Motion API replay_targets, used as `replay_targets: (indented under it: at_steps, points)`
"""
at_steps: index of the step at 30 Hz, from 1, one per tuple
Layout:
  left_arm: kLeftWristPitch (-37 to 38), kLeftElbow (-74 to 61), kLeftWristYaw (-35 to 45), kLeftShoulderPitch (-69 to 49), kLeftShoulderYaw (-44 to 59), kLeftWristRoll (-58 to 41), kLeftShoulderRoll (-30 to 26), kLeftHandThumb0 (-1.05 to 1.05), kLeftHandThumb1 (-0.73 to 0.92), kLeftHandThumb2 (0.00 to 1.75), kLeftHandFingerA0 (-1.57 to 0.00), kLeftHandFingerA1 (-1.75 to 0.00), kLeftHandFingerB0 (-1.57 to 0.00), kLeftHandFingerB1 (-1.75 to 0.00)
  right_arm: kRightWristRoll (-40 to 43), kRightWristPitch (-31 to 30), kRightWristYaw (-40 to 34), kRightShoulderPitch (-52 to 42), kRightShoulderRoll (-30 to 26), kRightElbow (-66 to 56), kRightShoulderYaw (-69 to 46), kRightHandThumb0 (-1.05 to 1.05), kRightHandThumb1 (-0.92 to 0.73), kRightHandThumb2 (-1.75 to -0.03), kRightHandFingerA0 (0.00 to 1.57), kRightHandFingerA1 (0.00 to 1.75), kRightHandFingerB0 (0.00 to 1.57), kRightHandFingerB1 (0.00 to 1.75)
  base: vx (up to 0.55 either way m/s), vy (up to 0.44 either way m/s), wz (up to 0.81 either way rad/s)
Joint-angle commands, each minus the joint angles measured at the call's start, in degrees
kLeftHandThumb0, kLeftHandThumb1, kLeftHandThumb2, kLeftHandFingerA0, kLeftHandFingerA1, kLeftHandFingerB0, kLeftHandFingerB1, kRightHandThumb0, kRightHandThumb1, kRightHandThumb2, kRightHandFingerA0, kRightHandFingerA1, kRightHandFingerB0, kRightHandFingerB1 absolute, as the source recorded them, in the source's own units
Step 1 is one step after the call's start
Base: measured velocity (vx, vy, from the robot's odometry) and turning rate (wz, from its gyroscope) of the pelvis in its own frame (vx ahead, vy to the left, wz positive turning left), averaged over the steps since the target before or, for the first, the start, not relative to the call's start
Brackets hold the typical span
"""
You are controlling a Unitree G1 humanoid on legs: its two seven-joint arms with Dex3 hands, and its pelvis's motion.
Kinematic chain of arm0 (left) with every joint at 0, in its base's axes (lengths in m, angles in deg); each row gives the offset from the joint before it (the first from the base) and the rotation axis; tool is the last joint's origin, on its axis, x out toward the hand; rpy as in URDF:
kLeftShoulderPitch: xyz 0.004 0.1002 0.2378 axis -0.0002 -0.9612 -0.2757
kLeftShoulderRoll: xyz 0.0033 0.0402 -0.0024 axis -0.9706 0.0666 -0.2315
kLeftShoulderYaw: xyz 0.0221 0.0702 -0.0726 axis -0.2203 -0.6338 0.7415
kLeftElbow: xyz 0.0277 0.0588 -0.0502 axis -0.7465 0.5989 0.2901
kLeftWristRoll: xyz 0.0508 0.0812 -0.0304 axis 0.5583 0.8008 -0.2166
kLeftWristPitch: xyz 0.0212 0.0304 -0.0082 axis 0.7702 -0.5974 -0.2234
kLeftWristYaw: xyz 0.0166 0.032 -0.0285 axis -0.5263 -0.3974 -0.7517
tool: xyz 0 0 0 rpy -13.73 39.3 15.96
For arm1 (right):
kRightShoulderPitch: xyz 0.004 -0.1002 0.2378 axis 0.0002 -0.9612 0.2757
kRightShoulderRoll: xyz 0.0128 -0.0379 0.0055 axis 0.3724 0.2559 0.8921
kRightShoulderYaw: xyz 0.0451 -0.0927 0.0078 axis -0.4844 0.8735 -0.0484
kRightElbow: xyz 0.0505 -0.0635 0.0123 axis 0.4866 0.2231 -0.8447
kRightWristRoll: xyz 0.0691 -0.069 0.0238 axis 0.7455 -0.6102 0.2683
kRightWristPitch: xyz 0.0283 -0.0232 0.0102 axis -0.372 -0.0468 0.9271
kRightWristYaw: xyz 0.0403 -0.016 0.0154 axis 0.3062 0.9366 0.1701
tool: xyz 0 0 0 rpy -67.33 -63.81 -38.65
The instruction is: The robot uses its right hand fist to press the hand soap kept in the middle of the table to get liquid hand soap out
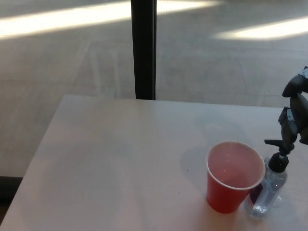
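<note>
A clear hand soap bottle [269, 188] with a black pump head [279, 146] stands at the table's right side, near the front. Its spout points left, toward a red plastic cup [234, 177] that stands touching or just beside it. My right hand [294, 114] comes in from the right edge, black and partly cut off. It hangs just above and slightly right of the pump head, holding nothing. Whether it touches the pump I cannot tell. My left hand does not show.
The white table [120, 159] stretches left of the cup, its left and far edges in view. A black vertical post [143, 48] rises behind the far edge. Grey floor with bright sun stripes [72, 19] lies beyond.
</note>
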Motion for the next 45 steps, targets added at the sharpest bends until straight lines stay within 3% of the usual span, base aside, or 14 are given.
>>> replay_targets:
  at_steps: [1, 9, 16, 21, 33, 36, 38, 39, 40, 45]
  points:
    - [-0.39, -0.39, -0.72, -0.53, 0.21, -0.57, -0.63, -0.2, 0.42, 0.95, -0.68, -0.86, -0.49, -0.75, -1.71, 0.87, 0.62, -1.68, 0.2, -0.8, 0.86, -0.19, -0.54, -1.26, 1.02, 1.75, 0.68, 1.73, 0.0, 0.0, 0.0]
    - [-1.18, -0.77, -1.22, -0.42, -0.35, -0.3, -0.63, -0.18, 0.42, 0.95, -0.66, -0.84, -0.51, -0.75, -2.89, 1.78, 1.03, -2.44, 2.58, 1.66, 1.85, -0.19, -0.54, -1.3, 1.01, 1.75, 0.68, 1.73, 0.0, 0.0, 0.0]
    - [-0.93, -0.86, -1.17, -0.67, -0.28, -0.56, -0.53, -0.18, 0.44, 0.95, -0.67, -0.85, -0.5, -0.75, -4.23, 1.31, 0.58, -3.16, 2.07, 3.62, 2.2, -0.16, -0.56, -1.26, 1.0, 1.75, 0.68, 1.72, 0.0, 0.0, 0.0]
    - [-1.53, -1.4, -1.15, -0.71, -0.36, -0.58, -0.59, -0.19, 0.44, 0.96, -0.65, -0.83, -0.5, -0.75, -4.63, 2.13, 1.02, -3.55, 1.67, 4.93, 1.84, -0.16, -0.53, -1.32, 1.0, 1.75, 0.69, 1.68, 0.0, 0.0, 0.0]
    - [-0.37, -0.85, -0.73, -0.81, -0.48, -0.62, -0.63, -0.21, 0.43, 0.97, -0.66, -0.84, -0.49, -0.75, -6.82, 5.0, 1.62, -6.05, 2.23, 6.49, 4.42, -0.16, -0.56, -1.29, 1.0, 1.75, 0.7, 1.67, 0.0, 0.0, 0.0]
    - [-0.51, -0.44, -0.96, -0.59, -0.7, -0.37, -0.66, -0.21, 0.43, 0.97, -0.66, -0.84, -0.49, -0.74, -7.53, 5.07, 0.39, -6.97, 3.01, 5.98, 5.72, -0.17, -0.61, -1.18, 1.0, 1.75, 0.7, 1.65, 0.0, 0.0, 0.0]
    - [-0.68, -0.6, -0.91, -0.63, -0.76, -0.38, -0.69, -0.21, 0.43, 0.97, -0.66, -0.83, -0.48, -0.74, -7.18, 5.25, 0.58, -7.17, 3.19, 6.16, 5.9, -0.17, -0.6, -1.2, 1.01, 1.75, 0.69, 1.64, 0.0, 0.0, 0.0]
    - [-0.58, -0.61, -0.83, -0.67, -0.73, -0.43, -0.71, -0.21, 0.44, 0.97, -0.67, -0.84, -0.47, -0.73, -7.01, 5.7, 1.26, -7.49, 2.92, 6.28, 5.82, -0.19, -0.63, -1.17, 0.99, 1.75, 0.76, 1.57, 0.0, 0.0, 0.0]
    - [-0.42, -0.14, -0.98, -0.48, -0.64, -0.49, -0.72, -0.21, 0.43, 0.97, -0.67, -0.84, -0.47, -0.73, -7.76, 6.38, 1.14, -7.77, 2.69, 6.16, 6.06, -0.19, -0.61, -1.19, 1.01, 1.75, 0.69, 1.66, 0.0, 0.0, 0.0]
    - [-0.72, -0.69, -0.94, -1.01, -0.54, -0.63, -0.81, -0.2, 0.43, 0.98, -0.67, -0.85, -0.5, -0.76, -8.69, 8.09, 2.23, -8.48, 1.37, 7.5, 6.29, -0.19, -0.58, -1.28, 1.01, 1.75, 0.68, 1.74, 0.0, 0.0, 0.0]
